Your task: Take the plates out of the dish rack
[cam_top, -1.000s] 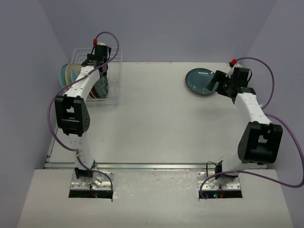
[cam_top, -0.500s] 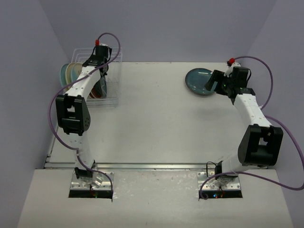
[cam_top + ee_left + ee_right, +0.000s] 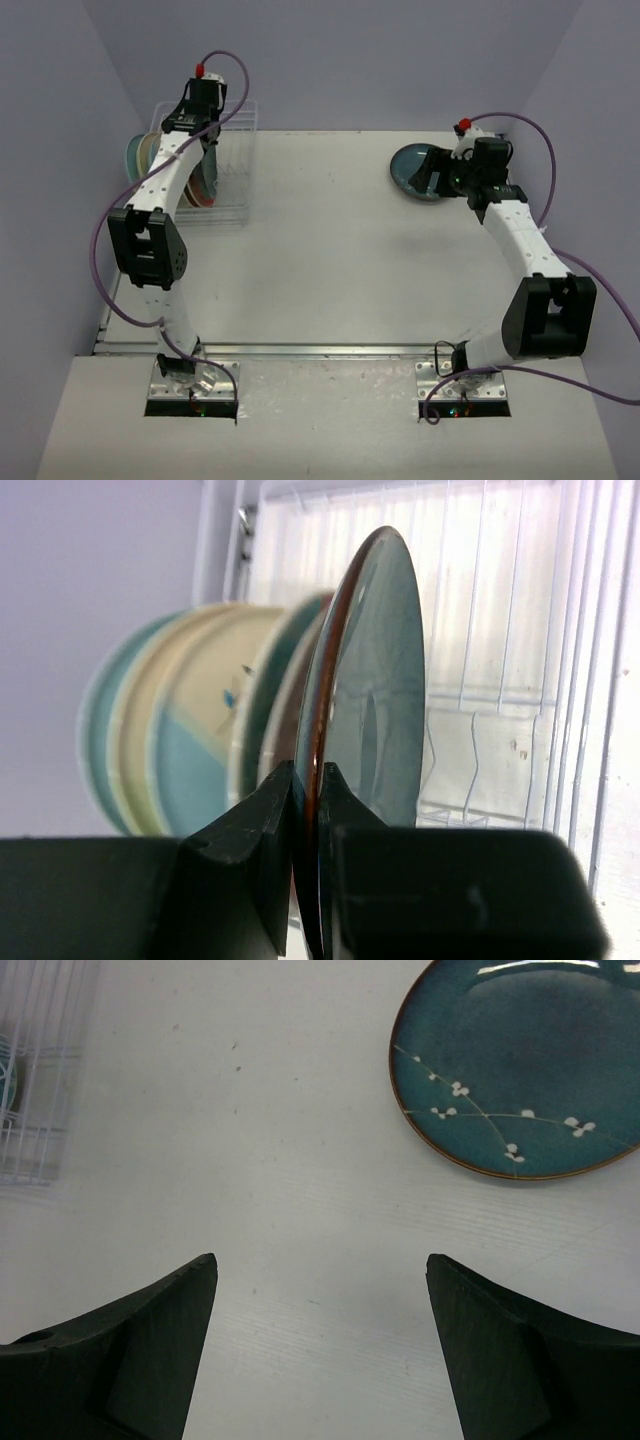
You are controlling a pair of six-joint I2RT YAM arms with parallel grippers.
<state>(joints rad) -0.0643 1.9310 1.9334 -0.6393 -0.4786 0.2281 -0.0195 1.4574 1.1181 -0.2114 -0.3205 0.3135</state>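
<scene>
Seen from the left wrist, my left gripper (image 3: 308, 775) is shut on the rim of an upright plate (image 3: 375, 680) with a teal-grey face and a red-brown edge. It holds this plate over the white wire dish rack (image 3: 500, 680). Behind it, more plates (image 3: 180, 730), cream and pale blue, stand on edge and look blurred. From above, the held plate (image 3: 203, 180) shows its teal-grey face inside the dish rack (image 3: 232, 190). My right gripper (image 3: 322, 1260) is open over bare table with nothing between its fingers. A dark teal plate (image 3: 520, 1070) with white blossoms lies flat just beyond it.
The rack sits in the table's far left corner against the purple walls. In the overhead view the flat teal plate (image 3: 412, 168) lies at the far right, partly under the right wrist. A corner of the rack (image 3: 40, 1070) shows at the left of the right wrist view.
My left gripper has closed on the plate's rim and drawn it up and back in the rack. The right arm has swung left, towards the flat teal plate.
</scene>
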